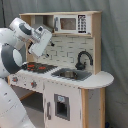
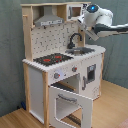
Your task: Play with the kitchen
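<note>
The kitchen point(image 1: 65, 75) stands on a wood floor point(image 2: 112, 107) before a grey curtain point(image 2: 10, 50), filling the middle of both exterior views. The arm reaches toward it, and the hand point(image 1: 49, 44) hangs in the air out in front of it, in front of the tiled back panel and below the hood point(image 2: 49, 20). It touches nothing, so it is probably poised to pick a part to work. The hand is open; nothing shows in it.

Just beside the stovetop lie the sink point(image 1: 70, 75) and the black faucet point(image 2: 75, 40); the faucet's arch rises well away from the hand, at the back of the sink. The upper shelf carries a microwave panel point(image 1: 70, 23) and limits room overhead.

In the second exterior view the oven door point(image 2: 70, 102) hangs open, tilted out toward the floor, with knobs point(image 2: 56, 76) above it. A white door point(image 1: 62, 105) under the sink looks shut.
</note>
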`<state>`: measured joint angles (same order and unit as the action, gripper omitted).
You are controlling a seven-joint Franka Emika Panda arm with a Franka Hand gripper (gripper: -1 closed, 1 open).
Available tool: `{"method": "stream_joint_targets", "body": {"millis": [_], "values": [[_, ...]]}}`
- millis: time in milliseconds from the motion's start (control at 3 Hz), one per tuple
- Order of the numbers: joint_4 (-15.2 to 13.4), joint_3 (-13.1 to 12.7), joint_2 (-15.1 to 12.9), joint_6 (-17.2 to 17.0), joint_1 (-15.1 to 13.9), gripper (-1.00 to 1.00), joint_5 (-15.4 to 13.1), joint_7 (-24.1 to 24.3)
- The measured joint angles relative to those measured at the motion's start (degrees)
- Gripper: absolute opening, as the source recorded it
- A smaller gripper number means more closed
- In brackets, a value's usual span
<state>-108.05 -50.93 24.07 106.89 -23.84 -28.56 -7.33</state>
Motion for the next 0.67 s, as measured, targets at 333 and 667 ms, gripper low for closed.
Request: {"method": "stream_joint_targets", "body": {"millis": [333,667], "values": [[0.00,0.58,-1.74,-2.15,-0.01,1.00,1.90,-4.80],[0.00,1.33,-3.36,-5.05,-0.01,1.00,4.07,-10.67]]}}
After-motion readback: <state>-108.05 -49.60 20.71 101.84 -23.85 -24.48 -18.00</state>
